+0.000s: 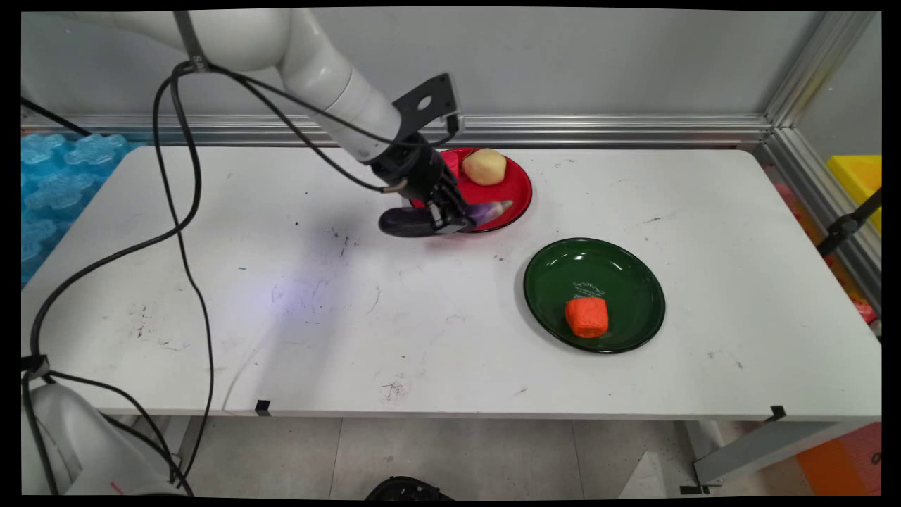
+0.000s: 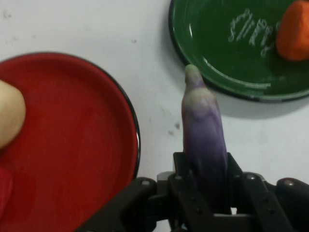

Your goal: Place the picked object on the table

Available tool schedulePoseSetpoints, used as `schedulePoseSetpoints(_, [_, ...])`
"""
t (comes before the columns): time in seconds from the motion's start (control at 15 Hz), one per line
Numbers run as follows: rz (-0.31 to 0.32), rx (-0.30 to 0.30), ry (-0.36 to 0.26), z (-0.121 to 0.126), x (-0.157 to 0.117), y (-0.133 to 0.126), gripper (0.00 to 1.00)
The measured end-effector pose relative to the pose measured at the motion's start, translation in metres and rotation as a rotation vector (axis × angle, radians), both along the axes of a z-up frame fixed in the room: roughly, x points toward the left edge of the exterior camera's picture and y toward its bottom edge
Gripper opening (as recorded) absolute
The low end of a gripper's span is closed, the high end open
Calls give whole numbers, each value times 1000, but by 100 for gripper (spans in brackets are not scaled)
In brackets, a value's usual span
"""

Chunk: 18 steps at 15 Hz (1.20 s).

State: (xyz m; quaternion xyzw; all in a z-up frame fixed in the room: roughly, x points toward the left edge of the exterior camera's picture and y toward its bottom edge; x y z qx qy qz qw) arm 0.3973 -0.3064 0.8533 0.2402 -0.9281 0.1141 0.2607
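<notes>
My black gripper (image 1: 450, 215) is shut on a purple eggplant (image 1: 486, 210), which lies roughly level in its grasp. The eggplant's pale tip points right, over the front edge of the red plate (image 1: 514, 186). In the hand view the eggplant (image 2: 203, 130) sticks out from between the fingers, above bare table between the red plate (image 2: 72, 145) and the green plate (image 2: 217, 43). A yellowish potato (image 1: 483, 167) rests on the red plate, behind the gripper. An orange vegetable (image 1: 586, 317) sits in the green plate (image 1: 619, 267) to the right front.
The white table (image 1: 281, 296) carries only the two plates. A metal rail runs along the back wall, blue foam (image 1: 56, 169) lies at the far left, and a yellow bin (image 1: 855, 179) stands beyond the table's right end.
</notes>
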Motion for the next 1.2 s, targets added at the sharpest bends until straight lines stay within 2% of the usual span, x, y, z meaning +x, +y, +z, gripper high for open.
schedulePoseSetpoints(0.27, [-7, 21, 8, -27, 8, -1, 0])
schedulePoseSetpoints(0.73, [-44, 62, 18, -75, 3, -7, 0])
schedulePoseSetpoints(1.07, [-64, 70, 30, -95, -5, -10, 0])
schedulePoseSetpoints(1.13, [-69, 71, 33, -97, -6, -10, 100])
schedulePoseSetpoints(1.2, [-74, 71, 35, -99, -6, -10, 100])
